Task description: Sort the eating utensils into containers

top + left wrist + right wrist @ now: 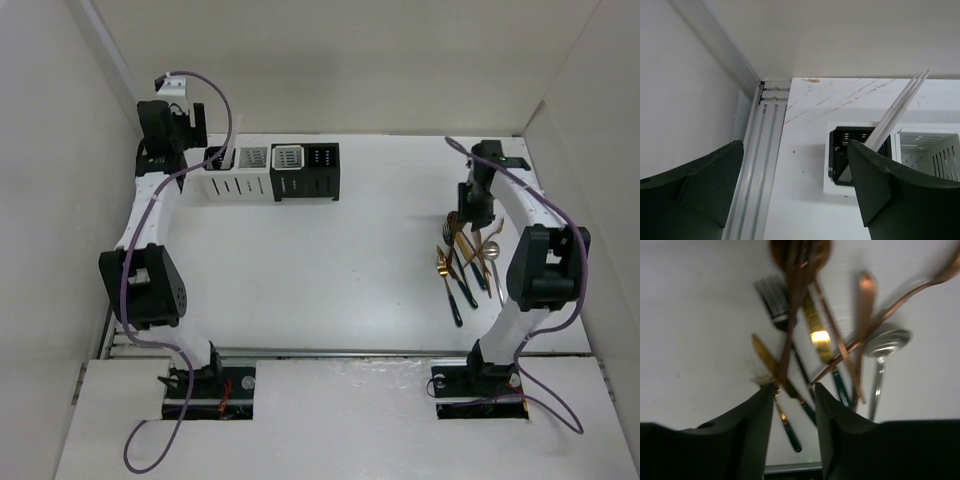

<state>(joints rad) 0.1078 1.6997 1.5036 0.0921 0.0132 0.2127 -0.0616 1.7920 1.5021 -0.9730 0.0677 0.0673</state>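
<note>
Eating utensils of one kind, the white sticks (pixel 900 107), stand leaning in the leftmost container (pixel 860 134), at about 11 o'clock on the table (pixel 330 280) in the top view. The left gripper (pixel 795 150) hangs above this container with its fingers wide apart and nothing between them, so I judge that this drop is done.

At about 3 o'clock lies the utensil pile (pixel 465 265): copper forks, pieces with dark handles and a silver spoon (pixel 887 342), all crossed over each other. The right gripper (pixel 793 386) is low over the pile, and its fingers stand close together with only a narrow gap. A copper handle (pixel 790 315) runs toward this gap, but the picture is blurred and I cannot tell if it is clamped.

The step in hand is, I think, the picking of the next piece. The next move calls for lifting one piece only, free of its crossed neighbours, and carrying it toward 11 o'clock to its container. The left arm should leave room there.
</note>
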